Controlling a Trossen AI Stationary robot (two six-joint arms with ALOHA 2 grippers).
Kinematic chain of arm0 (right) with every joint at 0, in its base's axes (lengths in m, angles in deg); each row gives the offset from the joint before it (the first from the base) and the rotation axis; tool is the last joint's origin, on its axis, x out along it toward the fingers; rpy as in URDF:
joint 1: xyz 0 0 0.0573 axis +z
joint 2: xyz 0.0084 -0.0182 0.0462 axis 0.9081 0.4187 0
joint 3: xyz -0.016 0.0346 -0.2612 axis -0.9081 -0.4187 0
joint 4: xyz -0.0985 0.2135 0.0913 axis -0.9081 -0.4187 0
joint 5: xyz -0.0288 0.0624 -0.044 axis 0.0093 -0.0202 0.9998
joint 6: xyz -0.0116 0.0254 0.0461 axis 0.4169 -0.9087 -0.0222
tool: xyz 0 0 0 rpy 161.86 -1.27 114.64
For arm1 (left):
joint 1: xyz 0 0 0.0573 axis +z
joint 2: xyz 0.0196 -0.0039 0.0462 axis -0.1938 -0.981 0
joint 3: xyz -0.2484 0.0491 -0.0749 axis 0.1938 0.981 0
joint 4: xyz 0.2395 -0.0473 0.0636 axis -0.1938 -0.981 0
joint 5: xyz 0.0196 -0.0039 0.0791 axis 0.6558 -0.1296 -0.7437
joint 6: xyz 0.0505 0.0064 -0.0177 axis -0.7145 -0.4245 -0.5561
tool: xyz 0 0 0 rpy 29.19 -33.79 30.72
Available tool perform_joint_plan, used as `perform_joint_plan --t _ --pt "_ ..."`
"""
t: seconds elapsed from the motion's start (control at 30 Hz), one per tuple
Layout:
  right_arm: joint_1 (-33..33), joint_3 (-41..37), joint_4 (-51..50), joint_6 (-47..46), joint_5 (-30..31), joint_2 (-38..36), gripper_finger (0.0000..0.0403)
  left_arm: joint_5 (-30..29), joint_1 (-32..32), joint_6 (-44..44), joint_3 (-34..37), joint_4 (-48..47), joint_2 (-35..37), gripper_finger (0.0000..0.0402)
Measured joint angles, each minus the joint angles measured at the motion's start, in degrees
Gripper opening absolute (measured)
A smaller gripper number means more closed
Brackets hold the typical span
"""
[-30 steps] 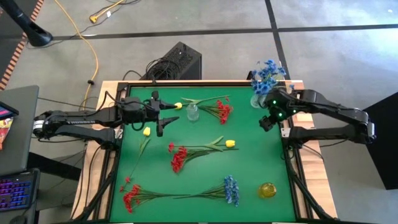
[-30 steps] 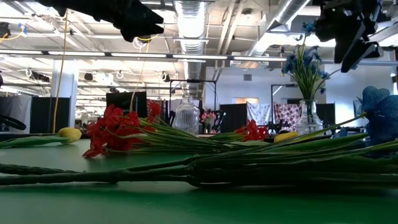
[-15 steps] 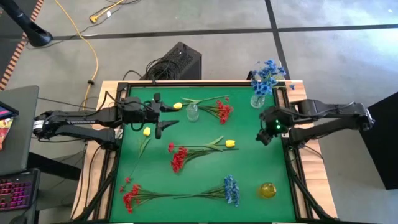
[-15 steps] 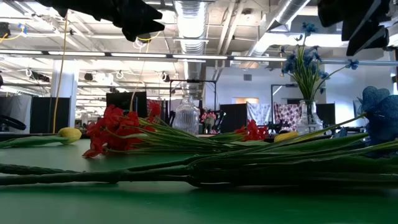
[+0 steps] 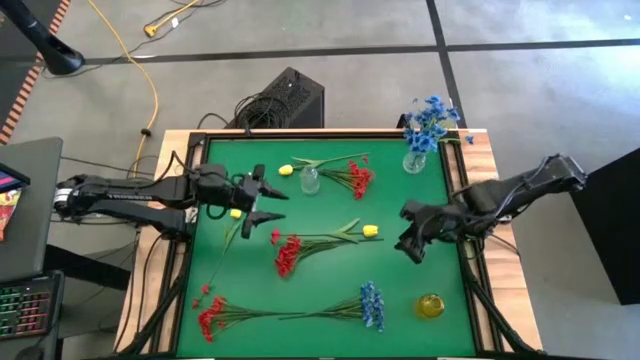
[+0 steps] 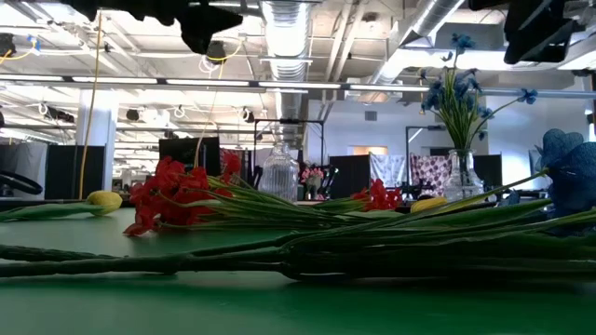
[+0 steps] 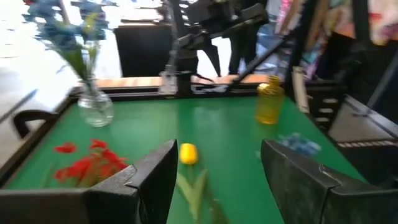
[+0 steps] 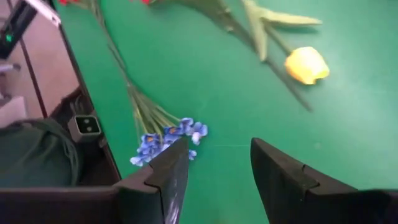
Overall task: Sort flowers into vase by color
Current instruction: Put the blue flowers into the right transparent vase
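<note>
Green felt table (image 5: 400,300), 3 vases, loose flowers.

Item 1, right gripper (image 5: 408,247): fingers parted, nothing between them, hanging above the right middle of the table. Yellow tulip (image 5: 370,231) lies just beside it, toward the table's centre; its stem runs away leftward toward a red sprig (image 5: 285,255). Blue sprig (image 5: 372,305) lies near the front edge, blooms toward the right, long stem running left. Right arm is the nearer one for both.

Item 2, left gripper (image 5: 262,197): fingers apart, empty, above the left rear. A second yellow tulip (image 5: 236,212) lies just under it.

Item 3, vases: clear vase with blue flowers (image 5: 414,160) at the rear right corner; empty clear vase (image 5: 309,181) at the rear middle; yellow vase (image 5: 430,305) at the front right, empty.

View notes: right wrist view shows tulip and blue sprig both ahead of the open fingers (image 8: 165,177), so either is a fair pick. Low view hides gripper height over the stems; high view hides it too.
</note>
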Motion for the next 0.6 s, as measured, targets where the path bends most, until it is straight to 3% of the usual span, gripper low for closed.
perform_joint_plan --t 0.3,0.6 --pt "3.31 0.00 8.68 3.09 -0.09 9.59 0.0201 -2.94 -10.34 0.63 0.00 -2.24 -1.45 0.0220" --pt "3.50 0.00 18.94 12.63 -0.09 13.58 0.0201 -3.91 -23.36 2.60 -1.01 3.79 -14.27 0.0220"
